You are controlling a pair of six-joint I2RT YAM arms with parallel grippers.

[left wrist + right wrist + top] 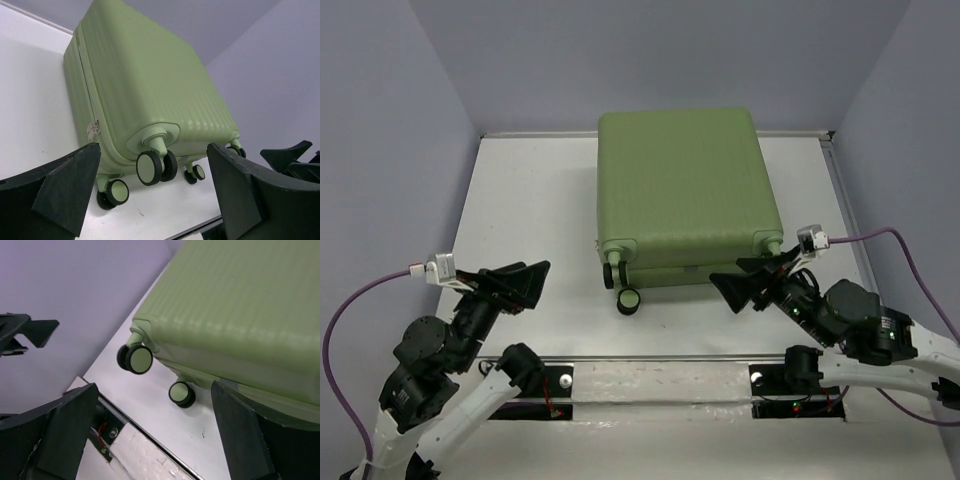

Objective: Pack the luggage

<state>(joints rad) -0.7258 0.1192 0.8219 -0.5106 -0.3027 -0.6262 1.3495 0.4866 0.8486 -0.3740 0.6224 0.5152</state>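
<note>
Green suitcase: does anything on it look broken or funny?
Nothing stands out. The suitcase lies flat and shut on the table, with its wheels pointing toward the arms. No dents, cracks or spills show, and nothing pokes out of the seam where it can be seen.

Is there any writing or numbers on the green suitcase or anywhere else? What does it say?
No text can be read in any of the views.
The suitcase: plain green shell, no brand or label showing.
Its zipper pull: any marking is too small to read.
The white plugs: no print that can be read.
</note>
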